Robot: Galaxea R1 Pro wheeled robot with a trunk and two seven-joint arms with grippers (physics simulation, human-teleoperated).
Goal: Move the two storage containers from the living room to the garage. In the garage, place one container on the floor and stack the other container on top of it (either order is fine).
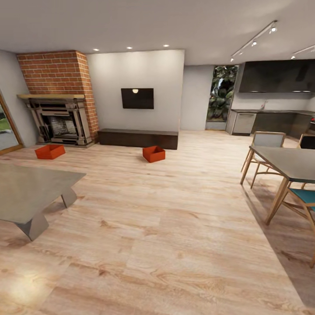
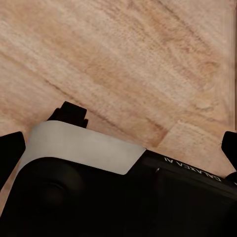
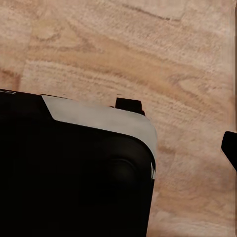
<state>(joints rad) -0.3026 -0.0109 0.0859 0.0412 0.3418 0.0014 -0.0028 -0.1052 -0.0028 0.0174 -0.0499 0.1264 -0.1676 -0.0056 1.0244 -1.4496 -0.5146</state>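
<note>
Head view: the living room, seen across a light plank floor (image 1: 175,227). Two orange-red containers rest on the planks at the far side, well apart. The left container (image 1: 50,151) lies just before the fireplace (image 1: 61,122) under the brick chimney (image 1: 59,72); the right container (image 1: 153,153) lies just in front of the long dark cabinet (image 1: 138,138), below the wall TV (image 1: 137,98). A grey low table (image 1: 30,192) stands at near left, cut by the frame edge. A dining table (image 1: 288,162) with chairs (image 1: 264,144) stands at right, also cut off. A dark kitchen (image 1: 280,100) fills the far right corner.

Left wrist view: a black and white robot body (image 2: 84,168) over wood planks. The left gripper (image 2: 123,145) appears as dark fingertips (image 2: 11,148) at both frame edges, set wide apart with nothing between them.

Right wrist view: a like black and white body (image 3: 74,163) over planks. Of the right gripper, one dark fingertip (image 3: 230,147) shows at the edge; whether it is spread or closed cannot be told.
</note>
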